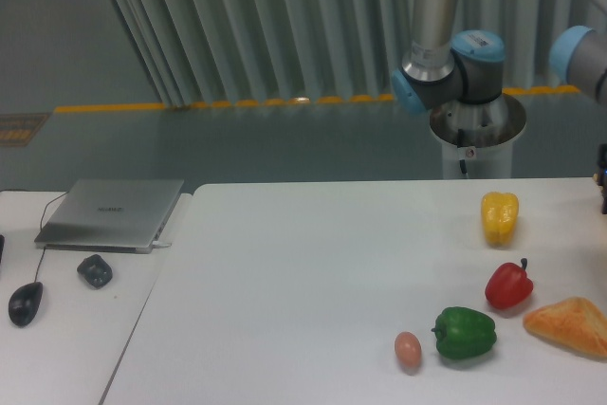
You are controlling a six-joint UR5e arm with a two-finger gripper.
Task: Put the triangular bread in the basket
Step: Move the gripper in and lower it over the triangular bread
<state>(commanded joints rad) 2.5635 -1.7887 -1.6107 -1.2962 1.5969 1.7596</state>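
The triangular bread (570, 325) is a golden-orange wedge lying flat at the table's front right, partly cut off by the frame's right edge. The arm's base (446, 73) stands behind the table, and its grey-blue elbow (579, 56) reaches in at the upper right. A small dark part of the gripper (603, 177) shows at the right edge above the table, well behind the bread. Its fingers are cut off, so I cannot tell whether they are open or shut. No basket is in view.
A yellow pepper (499, 216), a red pepper (508, 285), a green pepper (465, 332) and a small tan egg (408, 349) lie left of the bread. On the left table are a laptop (112, 212), a mouse (25, 303) and a small dark object (95, 270).
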